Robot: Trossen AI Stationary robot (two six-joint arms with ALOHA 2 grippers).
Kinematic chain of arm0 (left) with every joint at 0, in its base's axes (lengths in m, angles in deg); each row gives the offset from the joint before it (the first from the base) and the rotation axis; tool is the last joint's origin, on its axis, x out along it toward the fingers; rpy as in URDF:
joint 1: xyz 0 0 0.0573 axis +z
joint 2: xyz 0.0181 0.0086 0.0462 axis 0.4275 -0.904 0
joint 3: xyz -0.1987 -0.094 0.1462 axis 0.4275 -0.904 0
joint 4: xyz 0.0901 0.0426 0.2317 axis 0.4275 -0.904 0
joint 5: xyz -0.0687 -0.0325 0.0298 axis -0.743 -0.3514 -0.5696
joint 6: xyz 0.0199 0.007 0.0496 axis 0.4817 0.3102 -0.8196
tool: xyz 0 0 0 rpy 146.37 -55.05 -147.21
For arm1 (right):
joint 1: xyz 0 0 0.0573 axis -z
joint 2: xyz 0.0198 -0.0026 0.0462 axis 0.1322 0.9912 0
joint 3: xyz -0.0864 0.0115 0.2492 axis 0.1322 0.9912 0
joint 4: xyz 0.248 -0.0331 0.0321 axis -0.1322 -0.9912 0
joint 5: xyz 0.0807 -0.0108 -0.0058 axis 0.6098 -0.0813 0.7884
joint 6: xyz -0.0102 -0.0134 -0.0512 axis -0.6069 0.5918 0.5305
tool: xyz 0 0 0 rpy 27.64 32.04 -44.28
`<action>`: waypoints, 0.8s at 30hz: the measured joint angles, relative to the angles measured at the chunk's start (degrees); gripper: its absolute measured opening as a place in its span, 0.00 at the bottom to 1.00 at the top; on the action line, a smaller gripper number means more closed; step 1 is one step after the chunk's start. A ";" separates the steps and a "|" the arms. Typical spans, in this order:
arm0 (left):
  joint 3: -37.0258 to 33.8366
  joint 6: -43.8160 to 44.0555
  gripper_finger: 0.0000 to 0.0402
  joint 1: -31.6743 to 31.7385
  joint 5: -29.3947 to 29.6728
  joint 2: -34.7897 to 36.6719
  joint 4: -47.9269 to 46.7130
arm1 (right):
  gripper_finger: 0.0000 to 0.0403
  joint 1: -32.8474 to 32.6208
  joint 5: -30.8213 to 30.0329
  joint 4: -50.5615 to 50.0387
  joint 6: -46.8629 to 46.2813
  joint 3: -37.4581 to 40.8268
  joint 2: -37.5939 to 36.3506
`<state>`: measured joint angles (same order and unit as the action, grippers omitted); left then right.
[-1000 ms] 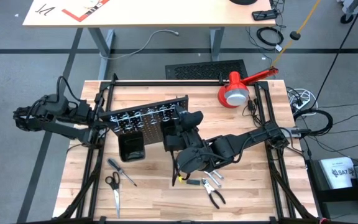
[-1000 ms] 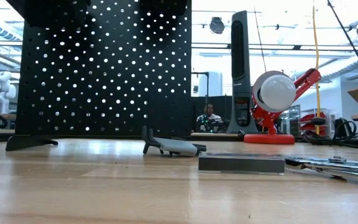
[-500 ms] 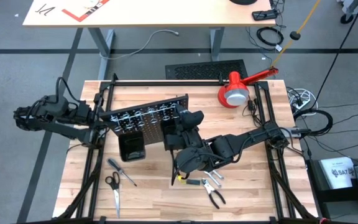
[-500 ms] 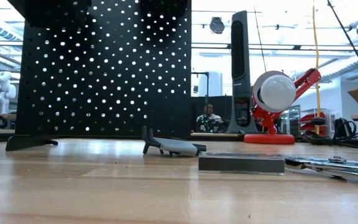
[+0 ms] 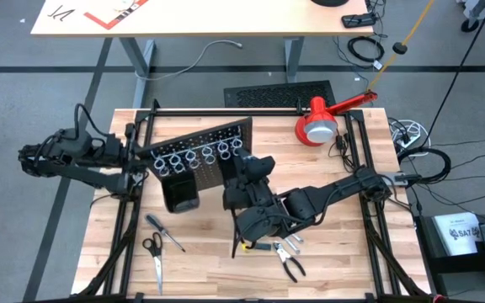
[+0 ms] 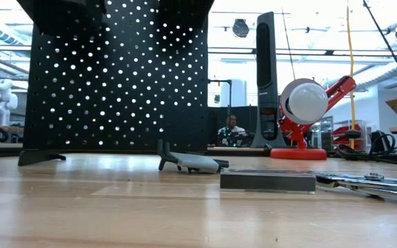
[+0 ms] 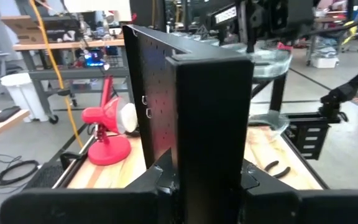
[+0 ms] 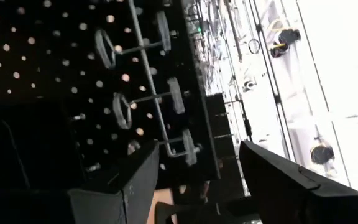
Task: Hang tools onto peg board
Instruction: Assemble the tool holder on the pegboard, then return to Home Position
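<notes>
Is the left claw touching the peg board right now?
Touching. In the left wrist view, the left claw closes on the peg board edge, with no gap between its fingers and the panel.

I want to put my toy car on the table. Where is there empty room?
Bare wood lies in the corner behind the black perforated peg board, left of the red-and-white lamp, and at the front right past the black-handled pliers. It's crowded mid-table around the right end effector, and near the black-handled scissors and thin screwdriver.
</notes>
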<state>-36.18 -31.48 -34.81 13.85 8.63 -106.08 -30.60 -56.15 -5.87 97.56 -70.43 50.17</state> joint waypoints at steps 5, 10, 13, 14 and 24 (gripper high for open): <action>0.00 0.00 0.16 0.07 0.56 0.02 -0.03 | 0.55 -0.30 -0.62 0.33 -0.33 -0.11 -0.24; 0.00 0.35 0.16 0.07 0.38 0.02 -0.07 | 0.55 -0.66 -0.73 0.46 -2.81 -0.11 -0.24; 0.00 0.48 0.16 0.11 0.22 0.02 -0.07 | 0.55 -1.17 -0.71 0.64 -4.37 -0.13 -0.24; 0.00 0.49 0.16 0.11 -0.05 0.02 -0.07 | 0.55 -1.40 -0.61 0.72 -5.18 -0.13 -0.24; -0.72 -1.57 0.31 0.15 -5.62 -0.26 -2.27 | 0.55 -3.11 -0.34 0.75 -7.39 -0.22 -0.26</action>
<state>-36.91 -33.05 -34.66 8.23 8.37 -108.35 -33.71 -56.49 -5.13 90.17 -70.65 49.91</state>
